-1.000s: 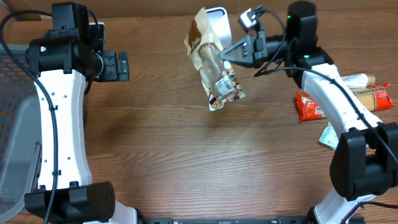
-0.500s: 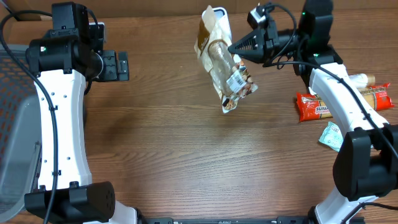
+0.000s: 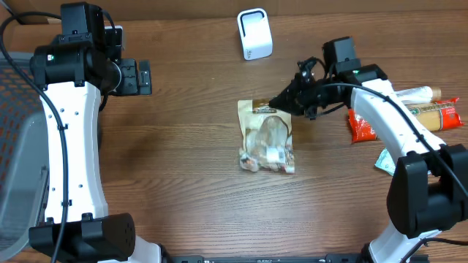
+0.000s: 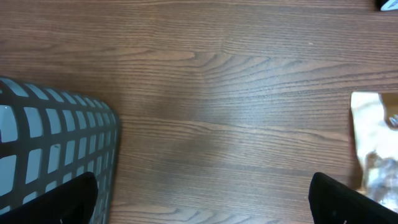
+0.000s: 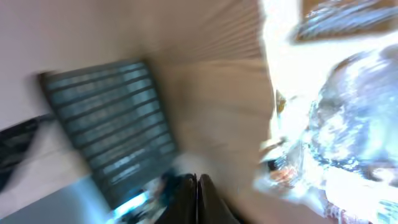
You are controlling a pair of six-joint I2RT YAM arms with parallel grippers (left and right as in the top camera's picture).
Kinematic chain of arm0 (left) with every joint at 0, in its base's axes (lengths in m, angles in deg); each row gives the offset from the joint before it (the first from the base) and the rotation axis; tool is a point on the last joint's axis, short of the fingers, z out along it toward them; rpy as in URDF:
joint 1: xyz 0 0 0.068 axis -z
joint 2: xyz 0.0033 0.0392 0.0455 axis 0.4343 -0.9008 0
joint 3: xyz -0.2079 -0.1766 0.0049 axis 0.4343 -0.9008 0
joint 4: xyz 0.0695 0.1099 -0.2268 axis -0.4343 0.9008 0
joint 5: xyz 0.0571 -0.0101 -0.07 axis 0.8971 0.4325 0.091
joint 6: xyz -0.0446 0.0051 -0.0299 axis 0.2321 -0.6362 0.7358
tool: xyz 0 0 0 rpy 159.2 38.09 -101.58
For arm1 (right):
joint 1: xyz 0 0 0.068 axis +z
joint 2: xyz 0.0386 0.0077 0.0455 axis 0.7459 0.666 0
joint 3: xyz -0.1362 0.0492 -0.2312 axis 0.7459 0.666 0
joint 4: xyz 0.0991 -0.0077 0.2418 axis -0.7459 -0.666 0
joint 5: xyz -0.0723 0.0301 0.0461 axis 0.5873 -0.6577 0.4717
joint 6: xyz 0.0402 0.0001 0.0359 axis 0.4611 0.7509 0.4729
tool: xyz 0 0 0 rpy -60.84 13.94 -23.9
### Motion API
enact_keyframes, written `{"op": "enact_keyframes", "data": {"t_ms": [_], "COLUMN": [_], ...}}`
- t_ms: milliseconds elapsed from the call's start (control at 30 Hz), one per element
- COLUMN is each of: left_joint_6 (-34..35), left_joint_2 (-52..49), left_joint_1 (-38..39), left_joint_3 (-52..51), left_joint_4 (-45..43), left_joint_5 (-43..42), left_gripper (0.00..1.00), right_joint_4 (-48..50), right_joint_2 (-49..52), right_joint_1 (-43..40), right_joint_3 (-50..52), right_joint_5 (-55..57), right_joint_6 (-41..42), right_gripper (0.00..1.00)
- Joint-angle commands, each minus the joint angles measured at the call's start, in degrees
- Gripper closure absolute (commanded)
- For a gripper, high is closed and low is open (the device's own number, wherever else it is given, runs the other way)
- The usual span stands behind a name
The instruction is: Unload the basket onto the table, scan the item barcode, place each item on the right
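Snack bag (image 3: 266,136) at table (image 3: 183,183), near side of scanner (image 3: 254,33), w/ R gripper (image 3: 284,104) fingers together at bag's top corner (pinch unclear) & L gripper (image 3: 146,77) fingers wide apart far left of scanner; seems post-scan, next: if pinched, set bag down, let go.

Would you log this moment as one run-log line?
tan-and-clear plastic snack bag at wooden table; right gripper shut at its top corner, pinch unclear; left gripper open, empty

A shop-checkout station on a brown wood-grain table (image 3: 183,197): a small white box-shaped barcode scanner (image 3: 254,33) stands at the far edge. A clear plastic snack bag (image 3: 267,142) is in front of it, a grey plastic lattice basket (image 3: 18,161) well to its left, and red and orange packaged groceries (image 3: 365,124) to its right.
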Motion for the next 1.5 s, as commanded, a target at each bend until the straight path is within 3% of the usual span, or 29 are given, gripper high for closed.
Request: {"op": "enact_keyframes", "data": {"t_ms": [0, 67, 100, 233, 367, 467, 633, 833, 1000, 1467], "left_joint_6": [-1.09, -1.09, -1.07, -1.07, -1.09, -1.09, -1.09, -1.07, -1.09, -1.09], "left_joint_2": [-0.31, -0.33, -0.33, -0.33, -0.33, -0.33, -0.33, -0.37, -0.37, -0.37], "left_joint_1": [-0.07, -0.07, -0.07, -0.07, -0.07, -0.04, -0.09, -0.11, -0.09, -0.11], "left_joint_3": [1.07, 1.07, 1.07, 1.07, 1.07, 1.07, 1.09, 1.07, 1.07, 1.09], "left_joint_4": [-0.22, -0.22, -0.22, -0.22, -0.22, -0.22, -0.22, -0.22, -0.22, -0.22], "left_joint_5": [0.35, 0.35, 0.35, 0.35, 0.35, 0.35, 0.35, 0.35, 0.35, 0.35], "left_gripper": [0.00, 0.00, 0.00, 0.00, 0.00, 0.01, 0.01, 0.01, 0.01, 0.01], "right_joint_4": [-1.90, -3.50, -3.96, -5.35, -6.27, -9.68, -10.97, -7.19, -4.85, -0.90], "right_joint_2": [-1.84, -1.84, -1.84, -1.84, -1.70, -0.72, 1.75, 7.28, 12.94, 16.92], "right_joint_1": [0.92, 1.18, 1.22, 1.18, 1.25, 2.54, 5.57, 7.61, 7.93, 6.60], "right_joint_3": [-0.13, -0.13, -0.13, -0.13, -0.83, -3.72, -7.52, -7.65, -7.65, -7.65], "right_joint_5": [15.06, 19.67, 21.22, 26.71, 27.54, 32.65, 38.38, 38.49, 35.93, 30.80], "right_joint_6": [-8.48, -11.41, -12.50, -17.68, -23.39, -25.62, -28.24, -31.45, -33.00, -35.63], "right_gripper": [0.96, 0.96, 0.90, 0.32, 0.14, 0.06, 0.04, 0.11, 0.11, 0.14]}}
